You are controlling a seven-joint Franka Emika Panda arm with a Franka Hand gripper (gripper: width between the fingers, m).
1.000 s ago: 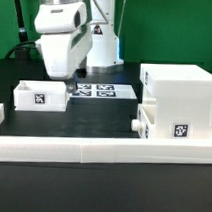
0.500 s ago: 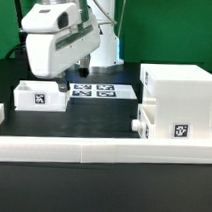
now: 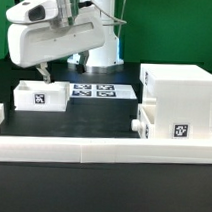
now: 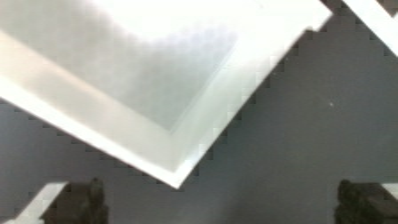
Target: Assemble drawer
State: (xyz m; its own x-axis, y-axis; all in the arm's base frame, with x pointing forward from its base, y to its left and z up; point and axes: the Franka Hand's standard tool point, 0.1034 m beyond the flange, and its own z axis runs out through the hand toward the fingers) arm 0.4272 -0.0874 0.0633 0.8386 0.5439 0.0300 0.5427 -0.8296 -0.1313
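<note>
Above the table at the exterior view's left hangs the gripper (image 3: 63, 66), its jaws spread wide. In the wrist view the gripper (image 4: 222, 205) shows two dark fingers (image 4: 71, 200) far apart, with only dark table (image 4: 302, 130) between them and nothing held. Ahead of the fingers a blurred white corner of a small tray (image 4: 160, 80) fills much of that view.

In the exterior view the small tray (image 3: 39, 95) sits just below the gripper, with one black-and-white square tag on its near wall. Just beside it, toward the exterior view's right, lies the marker board (image 3: 93, 90) with several tags. Farther right stands the large housing (image 3: 180, 92), tagged low on its front. A second small tray (image 3: 145, 121) with a round knob sits against the housing; I cannot tell how far in. The tags show patterns only, no legible letters. A long white rail (image 3: 102, 146) runs along the front.
</note>
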